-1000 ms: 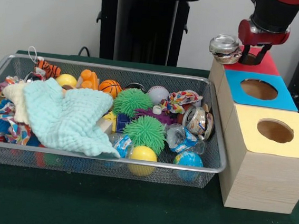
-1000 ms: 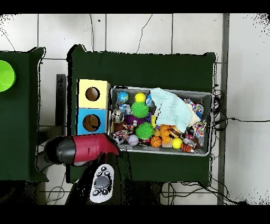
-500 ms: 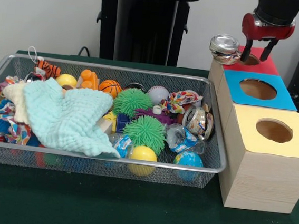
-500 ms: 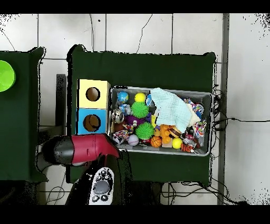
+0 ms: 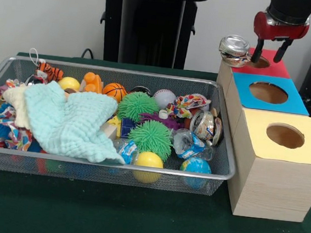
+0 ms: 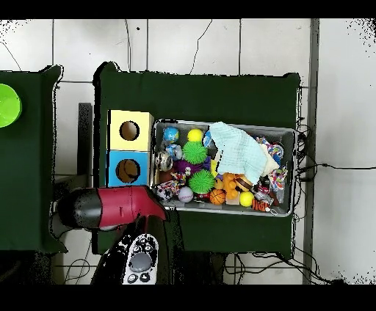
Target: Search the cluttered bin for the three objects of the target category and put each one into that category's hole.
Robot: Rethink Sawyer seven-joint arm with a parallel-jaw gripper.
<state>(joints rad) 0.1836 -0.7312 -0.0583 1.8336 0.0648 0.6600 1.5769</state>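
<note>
Claw (image 5: 270, 52) spread, empty, above red hole (image 5: 258, 62); crushed can (image 5: 234, 50) perches on box's bin-side edge, could topple back into bin (image 5: 218, 155) if nudged.

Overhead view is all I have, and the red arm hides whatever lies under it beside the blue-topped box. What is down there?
Observer: A third wooden box with a red top and a round hole, in line with the blue-topped wooden box.
Operator: Where is the gripper?
Observer: The red and black gripper hangs just above that hole, open and holding nothing.
Operator: Is anything lying on the red top?
Observer: A crushed silver metal can sits on the red top's edge on the side of the wire mesh bin, beside the hole, not in it.
</note>
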